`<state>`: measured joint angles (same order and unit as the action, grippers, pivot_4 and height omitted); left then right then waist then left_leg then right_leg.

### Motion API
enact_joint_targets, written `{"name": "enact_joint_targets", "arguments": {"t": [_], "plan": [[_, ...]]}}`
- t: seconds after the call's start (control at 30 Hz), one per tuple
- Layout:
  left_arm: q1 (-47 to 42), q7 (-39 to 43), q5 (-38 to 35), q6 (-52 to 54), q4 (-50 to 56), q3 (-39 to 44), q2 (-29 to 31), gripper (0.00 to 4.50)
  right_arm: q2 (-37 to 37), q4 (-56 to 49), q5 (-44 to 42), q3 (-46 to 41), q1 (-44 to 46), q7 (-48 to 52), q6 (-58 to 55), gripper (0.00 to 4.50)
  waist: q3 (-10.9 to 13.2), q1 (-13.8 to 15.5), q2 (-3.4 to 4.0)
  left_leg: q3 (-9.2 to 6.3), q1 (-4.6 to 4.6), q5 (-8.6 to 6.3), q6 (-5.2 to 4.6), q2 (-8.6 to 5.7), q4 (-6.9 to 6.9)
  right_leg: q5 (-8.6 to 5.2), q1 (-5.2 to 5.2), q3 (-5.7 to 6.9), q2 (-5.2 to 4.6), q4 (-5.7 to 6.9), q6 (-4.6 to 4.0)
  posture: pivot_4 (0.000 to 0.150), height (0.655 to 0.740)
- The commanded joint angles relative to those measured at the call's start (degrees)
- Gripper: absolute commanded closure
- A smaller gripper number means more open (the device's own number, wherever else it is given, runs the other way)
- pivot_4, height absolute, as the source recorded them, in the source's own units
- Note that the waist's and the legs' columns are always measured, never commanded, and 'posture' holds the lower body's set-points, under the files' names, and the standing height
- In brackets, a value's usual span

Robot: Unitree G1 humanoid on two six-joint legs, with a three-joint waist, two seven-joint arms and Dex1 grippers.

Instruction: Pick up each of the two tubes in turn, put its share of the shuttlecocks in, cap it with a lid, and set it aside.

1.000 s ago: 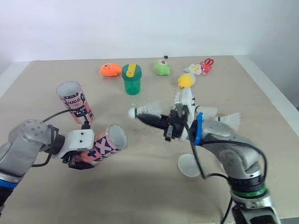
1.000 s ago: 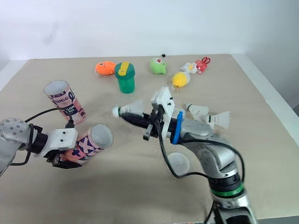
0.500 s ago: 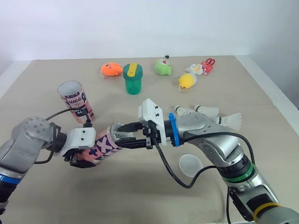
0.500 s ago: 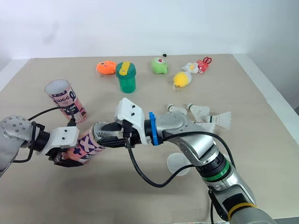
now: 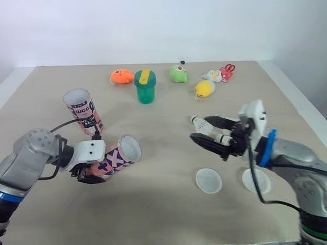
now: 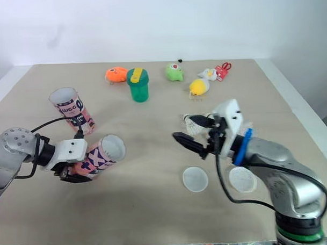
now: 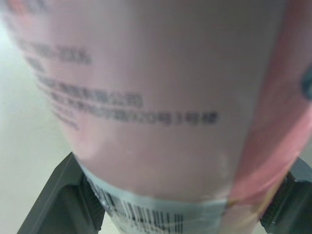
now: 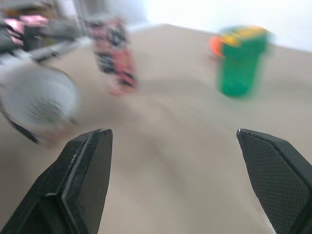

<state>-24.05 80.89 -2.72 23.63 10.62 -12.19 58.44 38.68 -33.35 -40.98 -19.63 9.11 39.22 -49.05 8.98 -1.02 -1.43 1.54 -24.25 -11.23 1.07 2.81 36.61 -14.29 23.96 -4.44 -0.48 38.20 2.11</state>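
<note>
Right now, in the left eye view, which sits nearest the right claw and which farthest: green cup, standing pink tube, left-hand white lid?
1. Left-hand white lid, just robot-side of the right gripper.
2. Green cup, farther back and to its left.
3. Standing pink tube, far over on the left.

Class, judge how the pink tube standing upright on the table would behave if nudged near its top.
The standing tube is tall on a narrow base, so it would probably tip. Its open top looks hollow, which suggests it is light. Being round, it would likely roll across the table once down.
</note>
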Motion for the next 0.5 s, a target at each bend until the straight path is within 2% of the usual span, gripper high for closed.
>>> {"name": "enact_joint_targets", "arguments": {"t": [0.03,0.23,0.4,0.5], "plan": [[-0.8,0.4,0.3,-0.8,-0.9,-3.1,-1.7,1.06,3.6,1.6,0.2,-8.7,-5.9,2.4,2.4,0.14,0.0,0.1,0.02,0.0,0.0,0.0,0.0,-0.04,0.0,-0.01,-0.03,-0.01,-0.03,-0.03,0.03,0.15,0.74],[-2.5,1.1,0.9,-1.6,-2.4,-4.3,-3.2,1.06,6.4,5.5,1.3,-12.6,-14.3,4.8,3.5,0.14,0.0,-0.1,0.05,0.06,0.1,0.01,-0.01,-0.17,0.09,0.06,-0.15,-0.15,-0.15,-0.08,0.19,0.15,0.74],[-3.5,1.2,1.1,-1.8,-3.1,-4.8,-3.7,1.06,6.3,8.8,4.2,-8.5,-17.5,5.9,6.7,0.14,0.0,-0.1,0.06,0.03,0.18,0.01,-0.02,-0.25,0.1,0.04,-0.3,-0.14,-0.23,-0.14,0.22,0.15,0.74],[-3.4,1.3,1.1,-1.7,-2.9,-4.6,-3.7,1.06,5.4,12.7,7.3,-3.9,-15.6,5.7,9.8,0.14,0.0,-0.1,0.05,0.03,0.24,0.01,-0.02,-0.29,0.11,0.03,-0.39,-0.13,-0.3,-0.17,0.24,0.15,0.74]]}}
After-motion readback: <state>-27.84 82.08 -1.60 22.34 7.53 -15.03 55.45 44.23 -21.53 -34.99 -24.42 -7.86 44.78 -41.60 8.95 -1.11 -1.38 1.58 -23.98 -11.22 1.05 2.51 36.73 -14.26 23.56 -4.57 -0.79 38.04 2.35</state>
